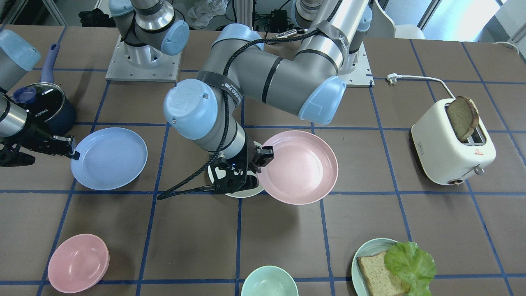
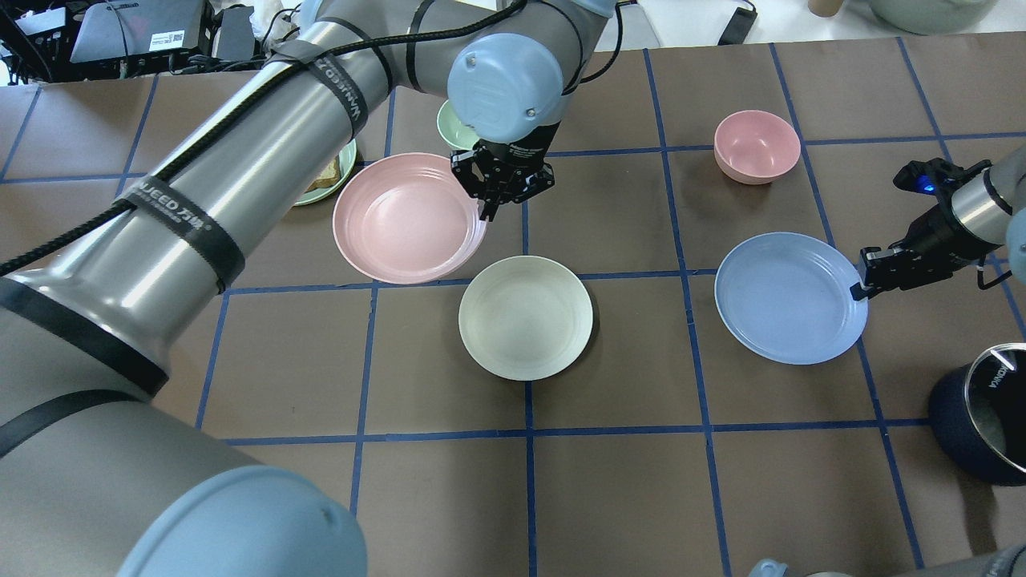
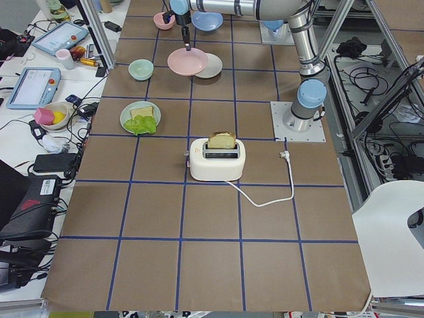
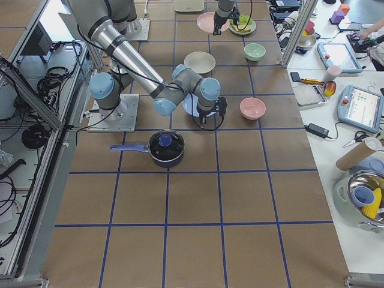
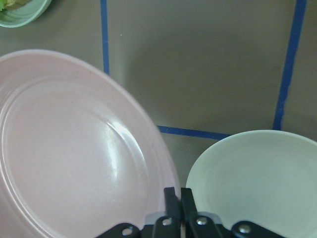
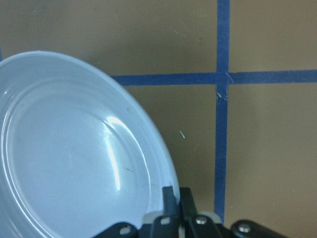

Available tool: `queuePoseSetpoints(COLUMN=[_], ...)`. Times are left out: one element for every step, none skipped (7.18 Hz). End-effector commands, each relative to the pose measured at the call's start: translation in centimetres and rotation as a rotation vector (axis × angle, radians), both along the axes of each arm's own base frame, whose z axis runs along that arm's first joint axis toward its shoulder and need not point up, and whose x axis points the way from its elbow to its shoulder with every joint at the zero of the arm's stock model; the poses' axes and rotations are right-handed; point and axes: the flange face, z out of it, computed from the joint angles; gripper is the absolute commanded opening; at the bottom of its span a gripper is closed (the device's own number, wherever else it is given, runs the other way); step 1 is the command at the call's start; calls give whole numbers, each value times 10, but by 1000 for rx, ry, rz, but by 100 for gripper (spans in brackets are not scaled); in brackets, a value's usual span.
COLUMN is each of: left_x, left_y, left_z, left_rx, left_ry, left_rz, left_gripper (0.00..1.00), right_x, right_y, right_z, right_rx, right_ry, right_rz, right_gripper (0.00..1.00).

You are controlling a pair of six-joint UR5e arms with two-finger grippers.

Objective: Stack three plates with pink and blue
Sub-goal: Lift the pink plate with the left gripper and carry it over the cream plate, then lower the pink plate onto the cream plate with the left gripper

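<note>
My left gripper (image 2: 490,210) is shut on the rim of the pink plate (image 2: 405,218) and holds it high above the table, just left of the cream plate (image 2: 525,316), which lies flat at the table's middle. In the left wrist view the pink plate (image 5: 74,158) sits beside the cream plate (image 5: 257,183). In the front view the left gripper (image 1: 265,157) and wrist hide most of the cream plate (image 1: 242,194). My right gripper (image 2: 862,288) is shut on the rim of the blue plate (image 2: 789,296). I cannot tell whether that plate is off the table.
A pink bowl (image 2: 757,146) and a mint bowl (image 2: 453,124) stand at the far side. A teal plate (image 1: 361,250) holds bread and lettuce. A dark pot (image 2: 982,417) stands near the right arm. A white toaster (image 1: 452,148) with bread stands on the left arm's side.
</note>
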Motion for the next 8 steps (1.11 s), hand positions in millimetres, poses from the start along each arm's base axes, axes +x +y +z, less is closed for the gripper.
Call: queuePoseSetpoints(left_x=[-59,-78,-86,-93,-103,-112,-115,-114], left_y=[11,13,14,9,5,5,7,11], left_z=[-20,-30,-43,-55,-63,-82,-97,-110], left_rx=[-12,-29,-7,-8,-20,2,22,50], left_ry=[-16,-18,-50,-43,-43,-38,-50,-68], left_rz=[22,58,53,77,111,127,124,124], left_gripper=[0,0,0,0,0,0,0,0], right_x=[-3,-3,-3,-5,-7,-7,-7,-9], right_y=[-8,-9,-8,-9,-12,-10,-11,-10], right_z=[12,14,14,16,21,19,20,20], right_rx=[-10,-10,-6,3,-5,7,5,13], right_ry=[7,7,6,27,34,29,32,47], right_rz=[4,4,4,9,9,5,5,8], right_gripper=[0,0,0,0,0,0,0,0])
